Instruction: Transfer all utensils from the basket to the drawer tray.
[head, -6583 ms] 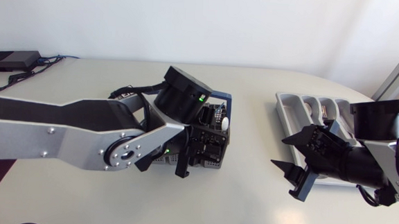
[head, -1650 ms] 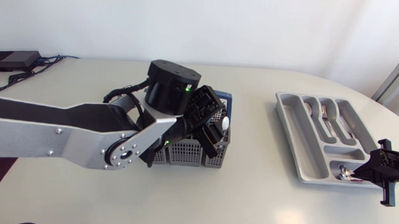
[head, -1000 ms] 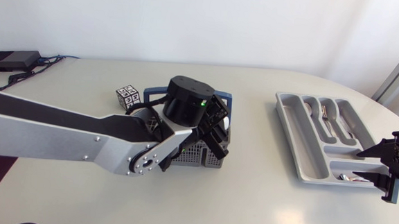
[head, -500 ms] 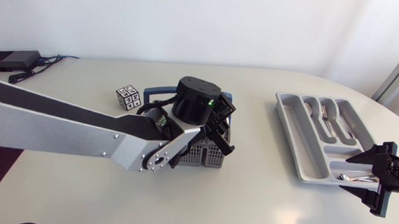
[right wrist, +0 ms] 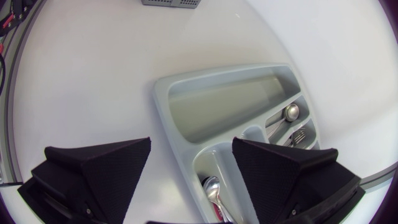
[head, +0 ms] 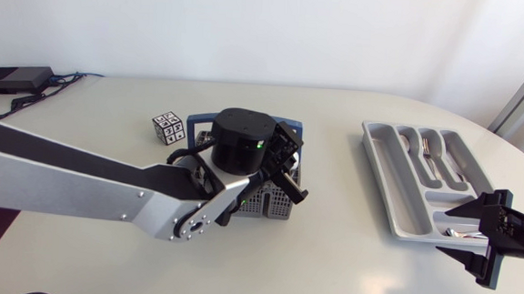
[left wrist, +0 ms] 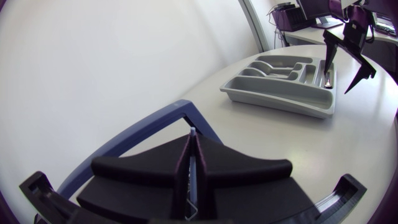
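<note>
White table (head: 346, 271) holds basket (head: 275, 203), tray (head: 381, 168), cube (head: 167, 127); left gripper (left wrist: 193, 149) seemingly pinches utensil (left wrist: 192, 132).

A black-and-white patterned cube (head: 166, 127) and a black box (head: 13, 79) rest well apart on the pale table (head: 327, 270).

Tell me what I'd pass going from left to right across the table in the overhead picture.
Black box → small patterned cube → basket → grey cutlery tray. The two arms overlap the basket and the tray, so I leave them out.
</note>
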Robot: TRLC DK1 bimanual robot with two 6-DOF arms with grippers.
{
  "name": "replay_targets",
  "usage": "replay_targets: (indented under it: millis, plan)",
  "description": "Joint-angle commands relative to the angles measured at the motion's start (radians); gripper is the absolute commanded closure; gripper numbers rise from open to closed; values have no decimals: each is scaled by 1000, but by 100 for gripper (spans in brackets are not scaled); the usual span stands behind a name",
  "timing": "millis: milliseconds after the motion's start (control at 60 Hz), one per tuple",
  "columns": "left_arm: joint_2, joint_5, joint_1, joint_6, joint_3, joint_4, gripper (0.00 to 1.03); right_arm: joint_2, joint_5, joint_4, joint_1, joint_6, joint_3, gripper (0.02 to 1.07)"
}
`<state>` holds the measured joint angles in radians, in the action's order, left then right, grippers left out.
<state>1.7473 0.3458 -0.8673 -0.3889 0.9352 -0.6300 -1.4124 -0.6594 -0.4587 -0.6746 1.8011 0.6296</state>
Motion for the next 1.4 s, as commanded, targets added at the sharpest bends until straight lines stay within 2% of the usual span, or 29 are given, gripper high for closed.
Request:
replay_targets:
  millis: [0,333,633,783,983,1083,1383]
  plan:
    - [-42,9,-4,-15,-41,-33,99,23,-11,9,13,-22,-28,13]
    - [-141,4,-21,2,-49,-48,99,95,-42,25,58,-111,-57,12]
    - [-216,-33,-55,74,-7,18,99,217,-63,32,185,-287,-85,11]
    - [-285,-51,-55,130,19,62,99,314,-98,84,279,-503,-80,11]
    - [-364,-99,-39,248,39,153,99,391,-91,126,441,-816,-39,11]
    - [-396,-211,16,363,67,225,99,391,-92,127,550,-999,18,11]
    - [-361,-492,145,581,105,288,99,256,-89,193,822,-1326,160,12]
